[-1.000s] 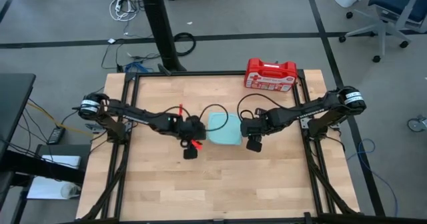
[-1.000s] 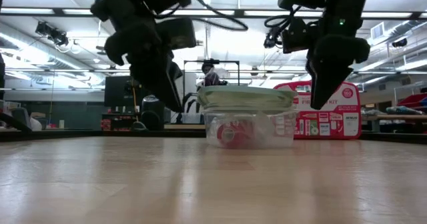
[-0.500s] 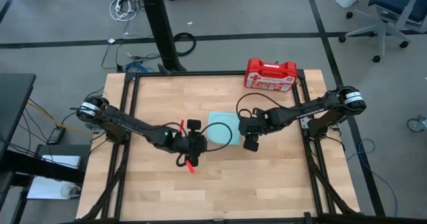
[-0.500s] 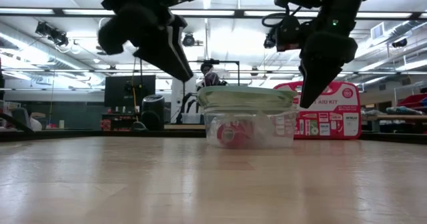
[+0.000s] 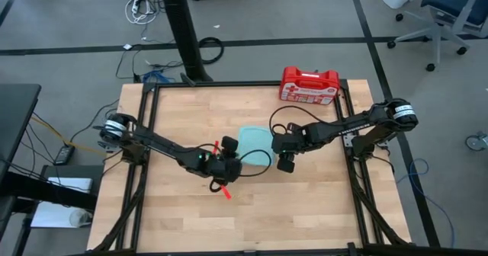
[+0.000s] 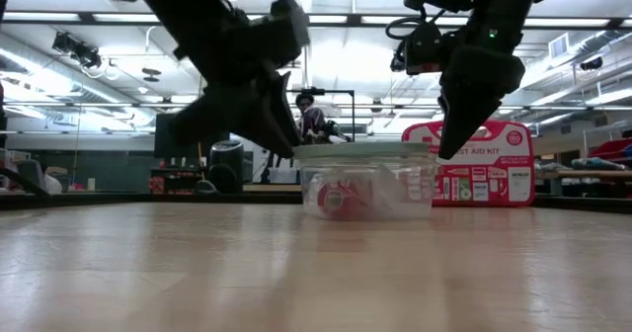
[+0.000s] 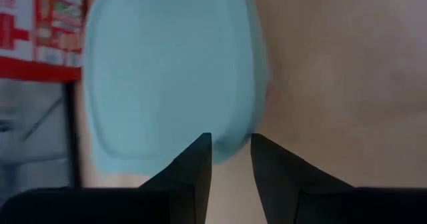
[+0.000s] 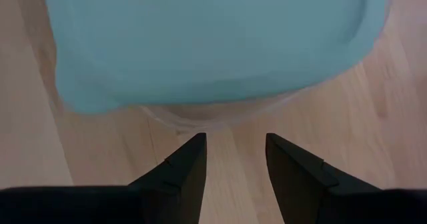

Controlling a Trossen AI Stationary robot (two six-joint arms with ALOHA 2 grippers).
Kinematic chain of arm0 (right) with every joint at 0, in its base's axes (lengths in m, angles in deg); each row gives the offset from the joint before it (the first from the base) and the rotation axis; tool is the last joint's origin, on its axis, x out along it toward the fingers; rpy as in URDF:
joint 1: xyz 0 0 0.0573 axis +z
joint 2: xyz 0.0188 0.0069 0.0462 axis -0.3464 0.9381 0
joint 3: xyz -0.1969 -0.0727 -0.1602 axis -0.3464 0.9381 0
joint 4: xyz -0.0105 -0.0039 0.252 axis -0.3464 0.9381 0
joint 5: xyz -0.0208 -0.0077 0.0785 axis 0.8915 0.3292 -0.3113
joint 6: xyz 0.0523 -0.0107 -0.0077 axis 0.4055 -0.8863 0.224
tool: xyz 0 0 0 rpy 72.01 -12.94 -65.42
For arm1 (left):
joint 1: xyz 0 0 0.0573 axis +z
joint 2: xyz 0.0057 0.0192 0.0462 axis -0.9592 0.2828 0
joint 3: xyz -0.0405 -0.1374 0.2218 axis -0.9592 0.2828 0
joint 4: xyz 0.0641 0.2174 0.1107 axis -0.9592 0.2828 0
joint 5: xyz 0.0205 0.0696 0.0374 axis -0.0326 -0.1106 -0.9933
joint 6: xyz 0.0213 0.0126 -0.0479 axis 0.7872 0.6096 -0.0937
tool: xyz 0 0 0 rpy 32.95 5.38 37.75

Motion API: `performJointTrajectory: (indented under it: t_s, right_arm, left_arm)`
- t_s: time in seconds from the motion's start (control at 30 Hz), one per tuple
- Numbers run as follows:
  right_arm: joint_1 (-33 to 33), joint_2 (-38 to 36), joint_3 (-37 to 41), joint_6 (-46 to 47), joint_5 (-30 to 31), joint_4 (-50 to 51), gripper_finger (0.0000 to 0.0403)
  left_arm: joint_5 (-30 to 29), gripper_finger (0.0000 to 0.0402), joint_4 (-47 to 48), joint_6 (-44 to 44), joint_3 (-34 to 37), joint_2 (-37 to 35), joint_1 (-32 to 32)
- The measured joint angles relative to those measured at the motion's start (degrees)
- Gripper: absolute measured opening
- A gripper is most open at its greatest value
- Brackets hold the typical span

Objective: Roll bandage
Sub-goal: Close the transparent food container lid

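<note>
A clear plastic container [image 6: 367,189] with a pale blue lid [image 5: 257,140] stands mid-table. Inside it, a small red bandage roll [image 6: 341,197] lies on the floor of the container, seen through the wall. My left gripper [image 5: 239,161] is at the lid's near-left corner, open, its fingertips on either side of the lid's rim [image 7: 230,144]. My right gripper [image 5: 286,164] hangs open at the container's right side, above the table, with nothing between its fingers [image 8: 235,144]. My left gripper comes slanting down from the table's left, and the lid's corner edge [image 7: 233,139] shows in the gap between its fingertips. I cannot tell whether the fingers touch the lid.
A red first-aid case [image 5: 309,85] stands at the far edge, right of centre. Bare wood lies all along the near half of the table [image 5: 252,218]. Black frame rails [image 5: 141,172] run along both sides.
My left gripper has moved only a little, beside the container's corner, and rolled its wrist so the fingers point at the lid. In the low view the lid now sits lower and flatter on the container.
</note>
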Motion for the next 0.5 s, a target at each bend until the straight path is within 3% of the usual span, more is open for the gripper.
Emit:
performJointTrajectory:
  t_s: [0.5]
  right_arm:
    - [-0.1, 0.0, 0.0, -2.3, -0.8, -2.1, 0.015]
  left_arm:
    - [-1.6, 0.0111, -4.9, 2.6, 0.0, 2.0, 0.0]
